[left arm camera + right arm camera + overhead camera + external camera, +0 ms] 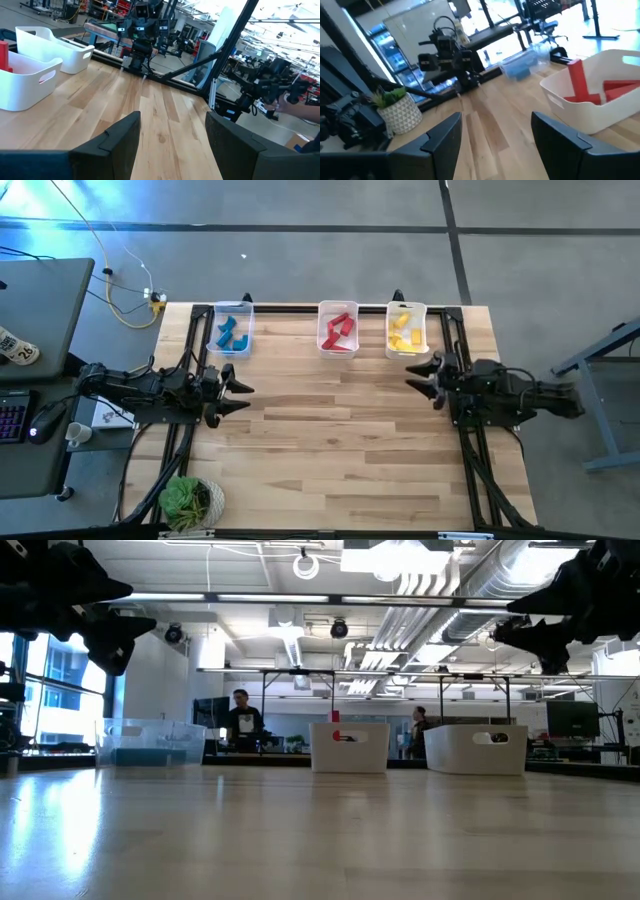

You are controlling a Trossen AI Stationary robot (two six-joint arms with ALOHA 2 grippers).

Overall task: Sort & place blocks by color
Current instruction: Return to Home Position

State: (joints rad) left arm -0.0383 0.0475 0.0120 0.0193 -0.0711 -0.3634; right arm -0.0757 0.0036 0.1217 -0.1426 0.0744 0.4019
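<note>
High view: blocks (339, 332) in bins (320, 330), beyond fingers (236, 387).

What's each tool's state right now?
Left tool: open, empty, over the table's left side.
Right tool: open, empty, over its right side.

My left gripper (250, 398) and right gripper (410, 377) point inward, facing each other, fingers spread; both arms sit folded, raised.
</note>
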